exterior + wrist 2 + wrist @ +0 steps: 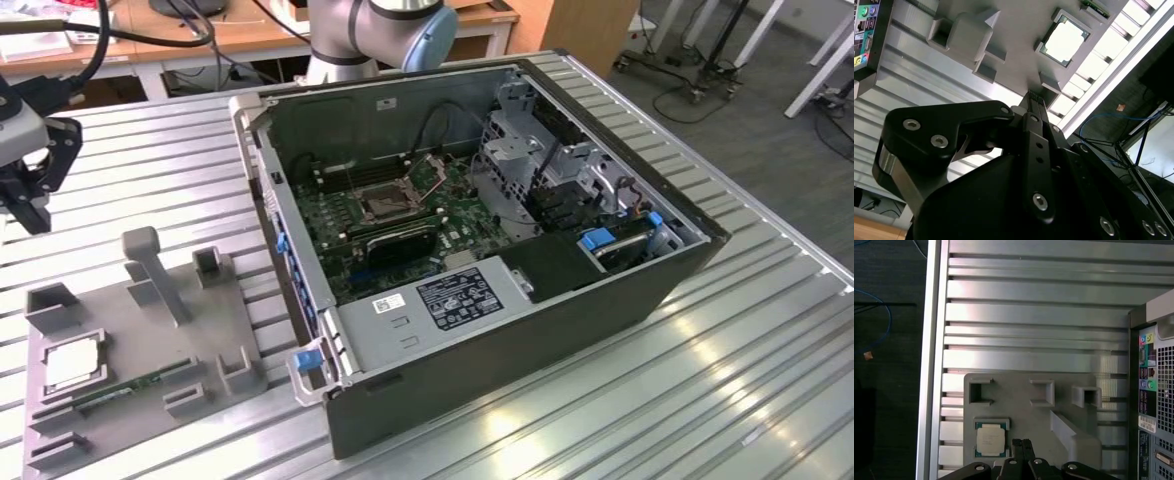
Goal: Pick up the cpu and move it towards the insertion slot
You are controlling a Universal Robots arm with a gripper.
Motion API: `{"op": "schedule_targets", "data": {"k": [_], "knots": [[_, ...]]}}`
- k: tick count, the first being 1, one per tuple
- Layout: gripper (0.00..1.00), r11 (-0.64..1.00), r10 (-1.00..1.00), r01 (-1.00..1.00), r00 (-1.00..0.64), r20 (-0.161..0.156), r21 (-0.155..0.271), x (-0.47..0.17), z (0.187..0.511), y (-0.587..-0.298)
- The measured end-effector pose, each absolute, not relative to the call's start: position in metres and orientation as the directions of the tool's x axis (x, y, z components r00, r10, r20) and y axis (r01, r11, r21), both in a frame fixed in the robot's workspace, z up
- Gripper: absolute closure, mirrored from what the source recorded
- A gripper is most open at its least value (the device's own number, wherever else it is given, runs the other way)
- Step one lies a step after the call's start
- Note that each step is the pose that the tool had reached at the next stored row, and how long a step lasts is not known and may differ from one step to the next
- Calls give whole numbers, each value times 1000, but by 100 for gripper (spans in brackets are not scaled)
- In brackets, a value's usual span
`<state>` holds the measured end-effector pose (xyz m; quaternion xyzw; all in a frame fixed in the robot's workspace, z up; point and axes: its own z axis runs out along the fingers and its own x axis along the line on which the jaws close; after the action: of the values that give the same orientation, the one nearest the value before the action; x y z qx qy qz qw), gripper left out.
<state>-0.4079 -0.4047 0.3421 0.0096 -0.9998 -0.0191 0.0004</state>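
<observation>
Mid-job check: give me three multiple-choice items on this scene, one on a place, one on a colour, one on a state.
1. The cpu lies: A) on the bare table slats B) on the floor C) in a recess of the grey fixture.
2. The board around the insertion slot is: A) green B) red C) white.
3. The computer case is: A) closed B) open, board exposed C) standing upright.
Answers: C, it sits in the fixture near the gripper; A, green surrounds the socket; B, its side panel is off.
</observation>
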Motion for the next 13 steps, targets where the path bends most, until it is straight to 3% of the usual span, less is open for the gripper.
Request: {"op": "schedule_targets", "data": {"k": [13], "knots": [[89,999,-19,-19,-1000,1,38,-409,334,-405]]}}
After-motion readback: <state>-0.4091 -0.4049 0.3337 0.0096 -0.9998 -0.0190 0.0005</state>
